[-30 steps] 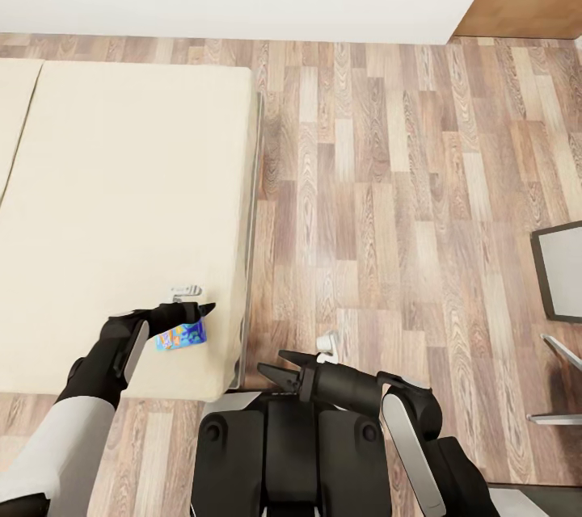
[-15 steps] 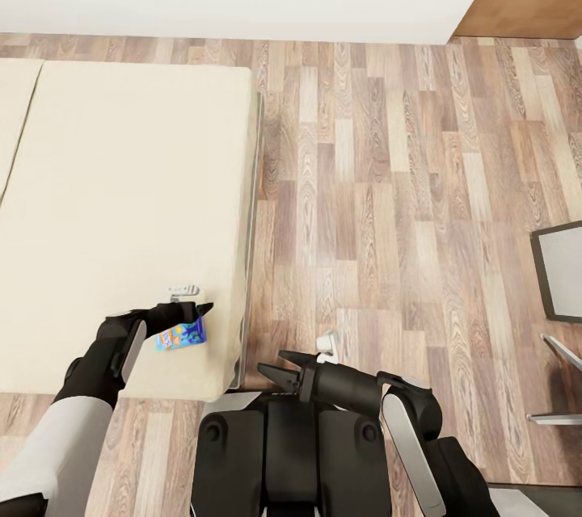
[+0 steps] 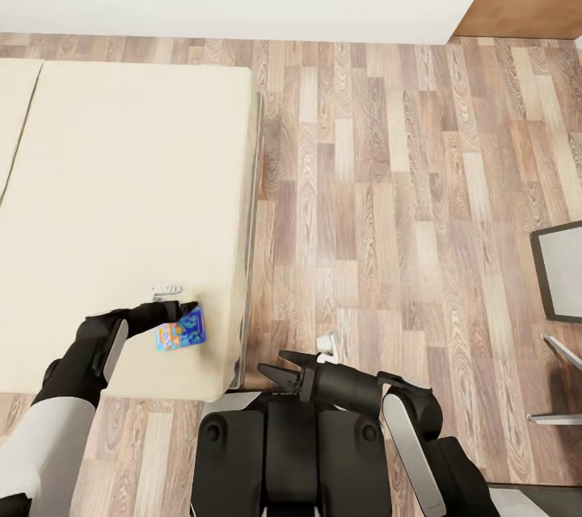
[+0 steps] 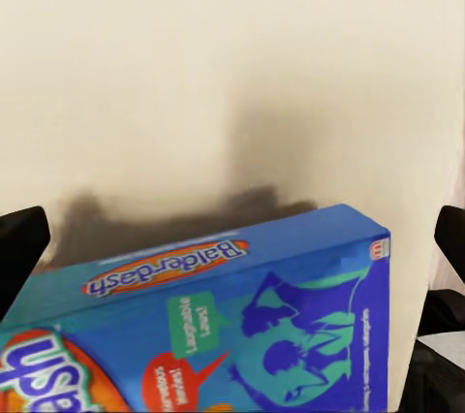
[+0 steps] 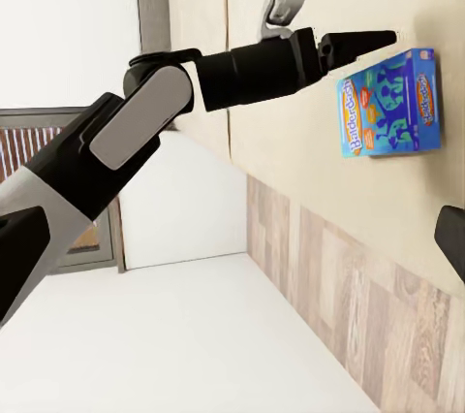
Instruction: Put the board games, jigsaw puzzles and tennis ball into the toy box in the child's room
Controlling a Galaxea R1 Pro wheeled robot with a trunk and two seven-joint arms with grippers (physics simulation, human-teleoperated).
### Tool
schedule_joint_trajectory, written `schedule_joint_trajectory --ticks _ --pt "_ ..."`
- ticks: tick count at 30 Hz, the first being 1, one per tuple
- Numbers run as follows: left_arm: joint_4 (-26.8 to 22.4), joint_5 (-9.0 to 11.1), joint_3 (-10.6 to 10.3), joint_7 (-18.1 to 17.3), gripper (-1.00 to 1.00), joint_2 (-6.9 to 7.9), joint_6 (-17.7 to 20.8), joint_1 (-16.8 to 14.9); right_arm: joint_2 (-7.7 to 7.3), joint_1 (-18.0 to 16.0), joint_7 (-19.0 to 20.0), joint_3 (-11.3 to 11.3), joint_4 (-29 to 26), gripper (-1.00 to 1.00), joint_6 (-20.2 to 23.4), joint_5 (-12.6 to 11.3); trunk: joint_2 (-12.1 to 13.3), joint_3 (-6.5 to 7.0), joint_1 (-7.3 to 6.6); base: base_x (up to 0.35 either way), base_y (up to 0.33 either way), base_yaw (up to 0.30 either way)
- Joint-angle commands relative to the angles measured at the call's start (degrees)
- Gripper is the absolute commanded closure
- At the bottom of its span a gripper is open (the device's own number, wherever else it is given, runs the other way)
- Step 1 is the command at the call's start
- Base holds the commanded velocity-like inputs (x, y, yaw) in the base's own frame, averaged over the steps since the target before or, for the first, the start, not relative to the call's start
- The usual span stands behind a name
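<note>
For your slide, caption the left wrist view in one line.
Open left claw over the blue game box lying on the bed.

— Head view? Looks steeply down over the bed (image 3: 121, 202) and floor (image 3: 388, 202).
— Left wrist? Sits close above the blue board game (image 4: 242, 335).
— Right wrist? Faces sideways from farther off; shares that board game (image 5: 389, 103) and the left hand (image 5: 363, 42).

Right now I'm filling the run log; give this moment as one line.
left gripper: open, at blue board game | game: flat on bed, near corner | right gripper: open, idle
</note>
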Motion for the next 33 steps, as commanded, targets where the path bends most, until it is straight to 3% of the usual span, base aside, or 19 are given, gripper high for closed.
schedule_joint_trajectory --ticks 1,11,24,33 --pt "-0.21 -0.22 0.68 -0.43 -1.00 0.11 0.54 -0.02 0.02 -0.02 0.01 -0.04 -0.02 -1.00 0.34 -0.19 -0.09 -0.06 0.03 0.000 0.000 0.000" --pt "-2.24 -0.17 4.83 -1.23 -1.00 0.62 2.05 -0.02 0.03 -0.01 0.00 -0.04 -0.02 -1.00 0.34 -0.18 -0.09 -0.06 0.03 0.000 0.000 0.000" --pt "-2.81 -0.39 6.85 -5.97 -1.00 1.69 4.63 0.02 0.02 -0.01 0.00 -0.04 -0.02 -1.00 0.34 -0.19 -0.09 -0.06 0.03 0.000 0.000 0.000" --pt "-2.84 -0.52 6.92 -6.42 -1.00 1.93 6.46 0.10 0.02 0.00 0.00 -0.04 -0.02 -1.00 0.34 -0.18 -0.09 -0.06 0.03 0.000 0.000 0.000"
